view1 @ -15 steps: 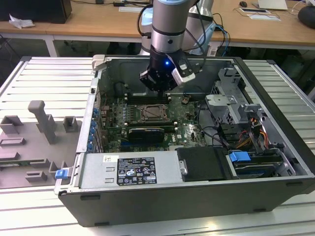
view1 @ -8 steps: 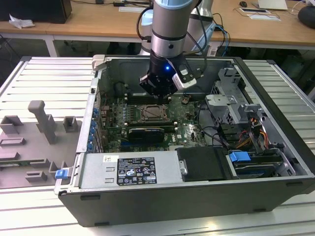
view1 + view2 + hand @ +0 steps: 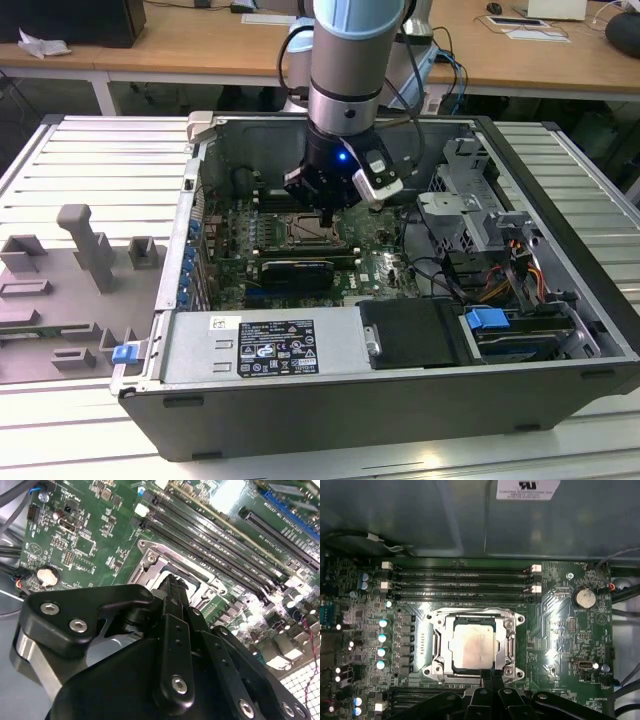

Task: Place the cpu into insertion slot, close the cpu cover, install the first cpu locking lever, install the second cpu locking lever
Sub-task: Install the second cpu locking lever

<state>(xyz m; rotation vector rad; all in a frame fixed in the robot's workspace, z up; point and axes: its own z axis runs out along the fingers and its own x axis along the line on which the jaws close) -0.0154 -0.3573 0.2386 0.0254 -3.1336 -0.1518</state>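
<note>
Black linkage bars and bolt heads of the pincer [image 3: 172,587] take up the nearest part of both wrist views, the fingers [image 3: 487,677] drawn together into one narrow tip with nothing visible between them. In the first wrist view that tip sits at the near edge of the insertion slot [image 3: 512,645], touching or almost touching its metal rim; which of the two cannot be told.

Just beyond the tip lies the cpu [image 3: 471,646], its pale silvery top facing up, flat and square inside the socket. The cpu cover [image 3: 438,641] lies down around it as a bright metal frame, the chip showing through its window. Green circuit board [image 3: 560,630] surrounds the socket. Past the socket run several long black memory slots [image 3: 460,582], parallel to each other, and to one side a round coin battery [image 3: 584,598] sits on the board. Beyond the board rises the grey inner wall of the computer case [image 3: 420,520].

In the exterior view the arm [image 3: 345,60] reaches straight down from above into the open case [image 3: 400,400], which lies on its side on a ribbed metal surface [image 3: 90,150]. The pincer [image 3: 327,215] hangs over the socket near the middle of the motherboard. A power supply with a white label [image 3: 262,345] fills the near side of the case, and a drive bay with a blue tab [image 3: 488,320] stands toward the exterior view's right. Grey fixture blocks [image 3: 85,240] stand on the surface at the exterior view's left, right beside the case. Wooden desks [image 3: 200,50] stand farthest away.
</note>
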